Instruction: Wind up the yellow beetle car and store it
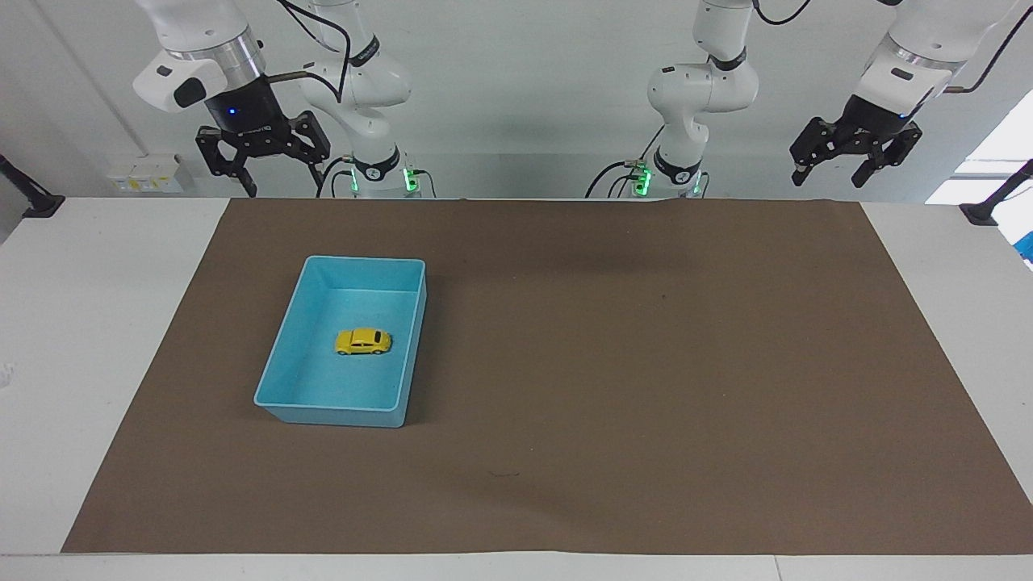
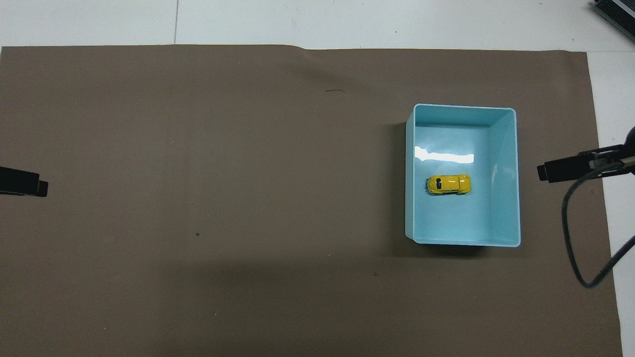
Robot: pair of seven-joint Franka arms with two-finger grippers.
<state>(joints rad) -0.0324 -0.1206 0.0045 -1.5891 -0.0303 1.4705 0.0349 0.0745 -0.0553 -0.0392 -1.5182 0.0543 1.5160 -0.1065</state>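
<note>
The yellow beetle car [image 1: 363,341] [image 2: 448,184] rests on its wheels on the floor of the light blue tray [image 1: 339,413] [image 2: 516,173], about in its middle. The tray sits on the brown mat toward the right arm's end of the table. My right gripper [image 1: 282,182] hangs open and holding nothing, high over the mat at the right arm's end, well apart from the tray. My left gripper [image 1: 828,179] waits open and holding nothing, high over the mat at the left arm's end.
A brown mat [image 1: 613,371] [image 2: 223,198] covers most of the white table [image 1: 89,339]. A black cable [image 2: 570,238] loops down from the right arm beside the tray. Nothing else lies on the mat.
</note>
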